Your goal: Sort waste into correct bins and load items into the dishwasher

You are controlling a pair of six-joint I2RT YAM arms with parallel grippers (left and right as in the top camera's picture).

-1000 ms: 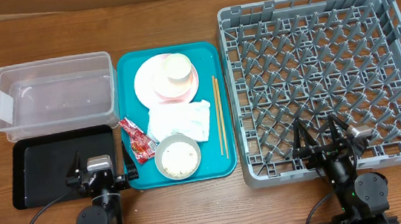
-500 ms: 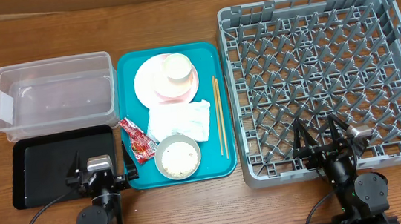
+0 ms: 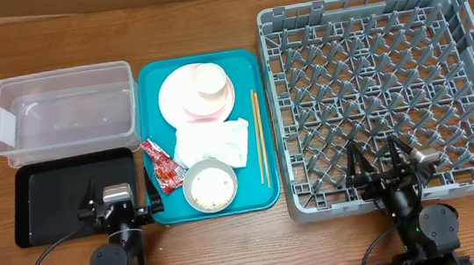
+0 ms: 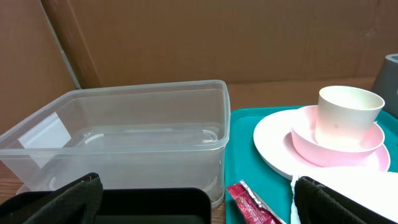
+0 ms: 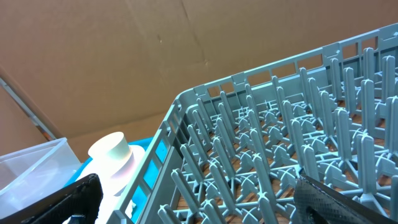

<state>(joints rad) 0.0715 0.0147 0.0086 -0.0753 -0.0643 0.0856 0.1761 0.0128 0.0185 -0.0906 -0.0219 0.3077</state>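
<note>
Crumpled white napkin (image 3: 212, 142) mid teal tray (image 3: 148, 80), glossy red sauce packet (image 3: 162, 165) at its left edge, left claw (image 3: 119, 196) and right claw (image 3: 374, 160) wide open, empty

1. A robotics test bench rather than a working kitchen: a left arm (image 3: 116, 255) and a right arm (image 3: 423, 223) stand at the near edge of a wood-grain table (image 3: 232, 256).
2. Plain brown cardboard (image 4: 249, 37) closes off the background in both wrist views.
3. A grey dish rack (image 3: 333, 202) (the commercial sort) sits directly on the tabletop, alongside a teal tray (image 3: 145, 80) of used dishes, a clear tub (image 3: 63, 74) and a black tray (image 3: 58, 195).
</note>
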